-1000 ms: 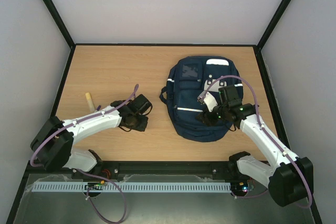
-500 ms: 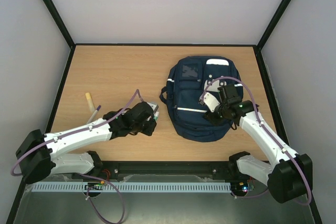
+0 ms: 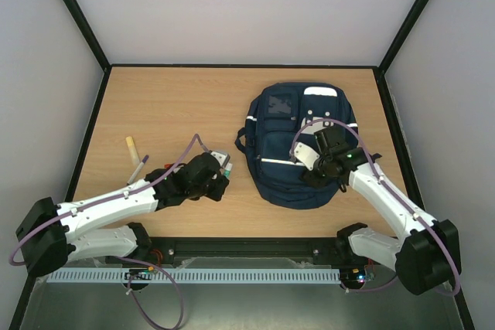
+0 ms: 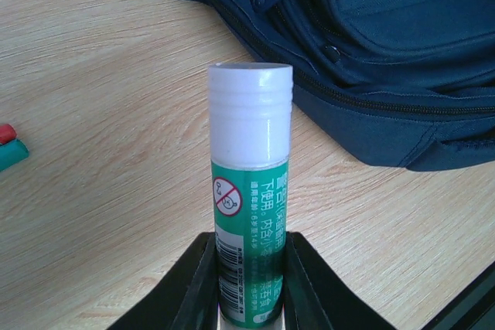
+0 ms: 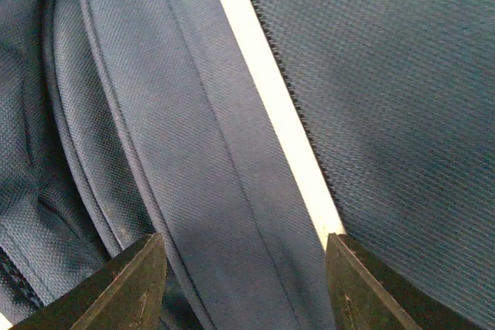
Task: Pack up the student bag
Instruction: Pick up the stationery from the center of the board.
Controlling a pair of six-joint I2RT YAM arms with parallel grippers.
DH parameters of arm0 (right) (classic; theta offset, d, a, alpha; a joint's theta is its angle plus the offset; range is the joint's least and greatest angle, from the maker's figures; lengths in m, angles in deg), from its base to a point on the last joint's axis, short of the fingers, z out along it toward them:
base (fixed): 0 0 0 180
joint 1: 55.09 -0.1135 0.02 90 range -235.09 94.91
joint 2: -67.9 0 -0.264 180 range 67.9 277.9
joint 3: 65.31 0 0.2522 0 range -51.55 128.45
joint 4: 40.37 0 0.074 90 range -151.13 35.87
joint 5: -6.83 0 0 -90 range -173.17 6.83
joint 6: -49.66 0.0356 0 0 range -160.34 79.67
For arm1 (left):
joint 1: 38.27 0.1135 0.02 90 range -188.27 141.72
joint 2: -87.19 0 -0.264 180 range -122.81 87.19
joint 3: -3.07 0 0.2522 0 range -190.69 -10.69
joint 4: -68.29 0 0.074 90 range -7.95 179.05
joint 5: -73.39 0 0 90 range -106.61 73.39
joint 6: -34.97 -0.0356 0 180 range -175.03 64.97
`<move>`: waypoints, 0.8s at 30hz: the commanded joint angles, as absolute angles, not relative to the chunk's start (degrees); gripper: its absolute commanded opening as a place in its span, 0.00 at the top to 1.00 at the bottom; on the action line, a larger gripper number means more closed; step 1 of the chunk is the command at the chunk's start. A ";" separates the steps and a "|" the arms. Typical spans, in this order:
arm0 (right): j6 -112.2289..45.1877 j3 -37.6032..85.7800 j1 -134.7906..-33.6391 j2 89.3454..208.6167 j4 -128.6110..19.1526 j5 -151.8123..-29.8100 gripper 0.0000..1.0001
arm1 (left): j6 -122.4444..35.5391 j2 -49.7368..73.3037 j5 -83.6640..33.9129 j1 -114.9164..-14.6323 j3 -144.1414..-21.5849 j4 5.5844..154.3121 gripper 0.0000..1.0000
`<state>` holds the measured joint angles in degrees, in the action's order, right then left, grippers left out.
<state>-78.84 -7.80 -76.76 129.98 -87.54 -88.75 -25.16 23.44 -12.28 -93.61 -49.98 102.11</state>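
**While the bag lies flat, one glue stick waits in the left claw**

Since packing needs a way in, the large navy-blue fabric student bag (image 3: 286,179) lies face up on the right half of the light wooden table (image 3: 162,106), its white reflective stripes and front pockets turned to the camera. The zips seen from the left wrist look shut, so I judge that the bag is not yet opened.

Over its lower front sits the right gripper (image 3: 311,161). Its jaws stand apart and empty, straddling a padded seam beside a white stripe, close to the cloth. That fits a search for a zip or a fold to pull.

Just left of the bag, the left gripper (image 3: 219,178) is clamped on a green-labelled plastic glue stick with a white ribbed cap (image 4: 249,191). The cap points toward the bag, ready to go in once there is an opening.

Near the table's left edge, well apart from the bag, lie a short pale-yellow cylinder (image 3: 131,148) and a thin white pen-like stick (image 3: 139,168) with a dark purple end, probably waiting their turn. Red and teal tips (image 4: 9,144) show at the edge of the left wrist view; I cannot tell what they belong to.

Count: one bag, two arms, one glue stick, two loose pieces at left.
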 commanded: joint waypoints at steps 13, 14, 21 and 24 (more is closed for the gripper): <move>-73.04 -10.33 -83.19 136.47 -77.86 -74.20 0.73 | -25.07 22.85 -11.39 -93.90 -48.49 99.05 0.98; -72.49 -9.35 -83.21 135.90 -78.13 -74.30 0.83 | -25.38 22.92 -11.30 -93.91 -48.53 99.14 0.98; -70.79 0.88 -83.21 133.34 -84.43 -77.22 0.99 | -28.41 23.03 -11.79 -93.99 -49.65 98.63 0.98; -70.21 4.09 -83.17 133.21 -86.21 -78.48 0.99 | -29.67 23.35 -11.96 -94.41 -49.90 97.99 0.98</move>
